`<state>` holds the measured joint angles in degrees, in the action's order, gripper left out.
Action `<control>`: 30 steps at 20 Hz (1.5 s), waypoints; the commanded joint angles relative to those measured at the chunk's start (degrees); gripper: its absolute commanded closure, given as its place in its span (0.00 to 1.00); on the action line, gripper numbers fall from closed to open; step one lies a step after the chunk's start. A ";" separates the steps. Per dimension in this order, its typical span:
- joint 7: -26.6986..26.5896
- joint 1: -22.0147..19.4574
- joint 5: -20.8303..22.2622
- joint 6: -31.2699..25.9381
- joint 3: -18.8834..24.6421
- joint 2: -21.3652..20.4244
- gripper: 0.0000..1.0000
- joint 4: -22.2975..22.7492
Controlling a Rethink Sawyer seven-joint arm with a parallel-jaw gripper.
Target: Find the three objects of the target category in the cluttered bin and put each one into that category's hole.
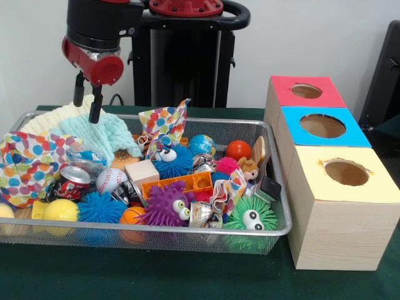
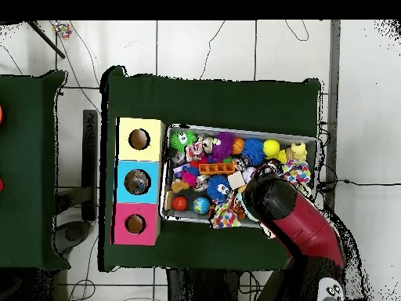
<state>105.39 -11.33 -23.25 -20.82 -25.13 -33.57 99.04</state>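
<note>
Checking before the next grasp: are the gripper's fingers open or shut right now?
Open. In the front view the gripper hangs over the pale blue cloth, its two fingers apart with nothing between them.

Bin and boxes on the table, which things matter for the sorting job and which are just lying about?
Job: wire bin, gripper open above it, red box, blue box, yellow box.

Clutter or candidates, category unknown: baseball, purple spiky ball, orange ball.

Red box (image 1: 305,92), blue box (image 1: 322,126), yellow box (image 1: 345,173), polka-dot cloth (image 1: 28,164)
</note>
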 commanded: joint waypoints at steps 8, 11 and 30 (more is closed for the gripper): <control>9.60 -4.30 -1.36 -3.11 6.85 9.09 0.00 -7.09; 10.45 -4.21 -1.52 -2.44 6.23 10.97 0.00 -8.21; 14.75 -0.06 -3.57 0.85 3.36 16.20 0.00 -11.62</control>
<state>105.39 -12.53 -23.94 -20.77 -25.83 -20.22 89.87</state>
